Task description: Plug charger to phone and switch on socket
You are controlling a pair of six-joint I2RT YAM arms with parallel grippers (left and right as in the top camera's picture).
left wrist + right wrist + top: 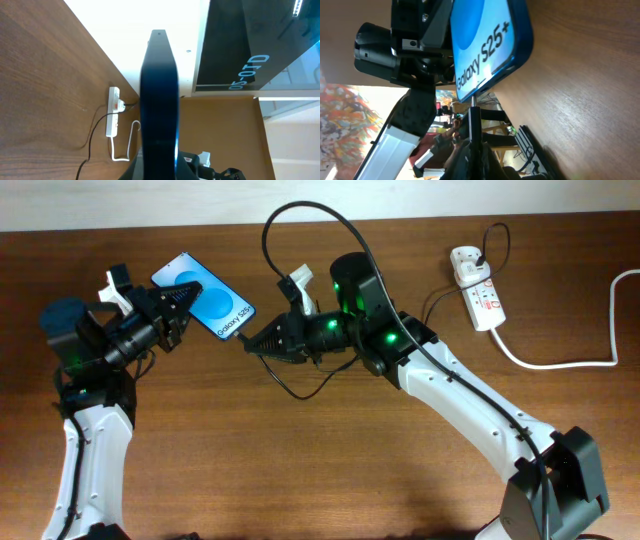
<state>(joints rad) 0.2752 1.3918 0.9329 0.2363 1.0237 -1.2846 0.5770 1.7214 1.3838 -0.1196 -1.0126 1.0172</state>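
While the left gripper (188, 294) clamps the phone (226, 314) mid-body, far left over the table (300, 470), the right gripper (250, 345) pinches the charger (474, 117), tip meeting the phone's bottom edge; blue screen reads Galaxy S25+.

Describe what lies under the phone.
Only wooden table shows beneath the phone, which the left gripper holds. Its underside and any contact with the table are hidden.

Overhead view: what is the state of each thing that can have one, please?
phone, screen lit, held by the left gripper
left gripper, shut on the phone
charger, tip at the phone's bottom edge; plugged in or not, cannot tell
right gripper, shut on the charger
socket, flat on the table, one plug in; switch unreadable
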